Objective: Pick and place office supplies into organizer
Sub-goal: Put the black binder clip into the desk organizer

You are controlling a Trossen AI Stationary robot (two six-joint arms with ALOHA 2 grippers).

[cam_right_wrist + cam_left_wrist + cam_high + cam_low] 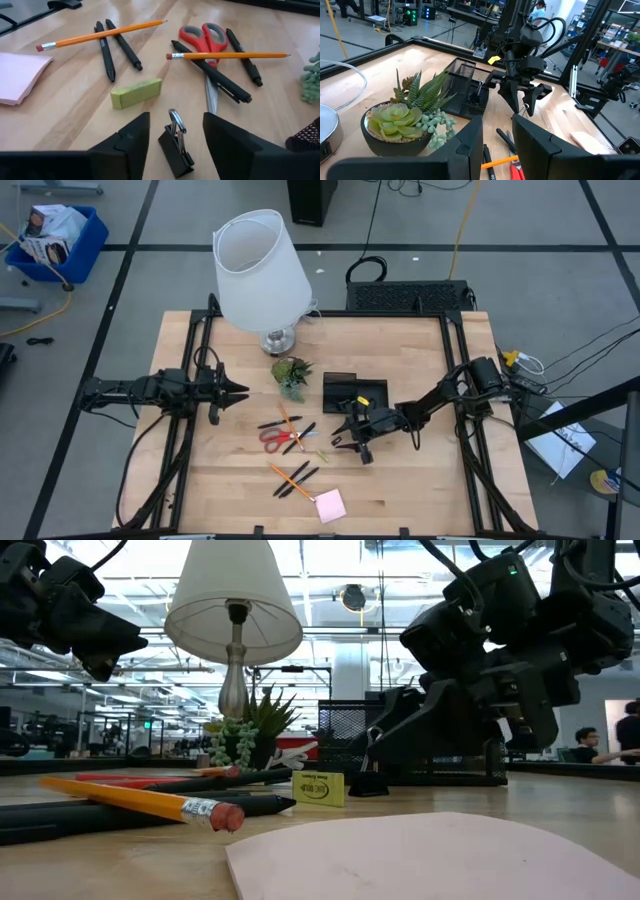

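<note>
We see the right gripper (352,436) low over the wooden counter (420,490), just beside the low black mesh organizer tray (354,391). In the right wrist view its 2 fingers (125,140) stand apart on either side of a small black binder clip (176,142) with silver wire handles, which sits on the counter between them, not yet gripped or lifted.

Near the clip lie a small yellow-green eraser block (136,93), red-handled scissors (204,37), 2 orange pencils (227,56) and several thin black pens (214,75). A pink square sticky-note pad (330,505) lies farther toward the counter's front edge. The organizer itself sits just beside a small green succulent in a dark pot (292,376), and a white-shaded lamp (258,275) stands behind that.

The left gripper (240,392) waits near the counter's left side, its fingers (470,145) a little apart and holding nothing.

We judge the step in hand to be picking up the clip. The next move calls for closing squarely on the clip's body, not its slippery wire loops, then lifting and carrying it over the tray's wall into a compartment.
</note>
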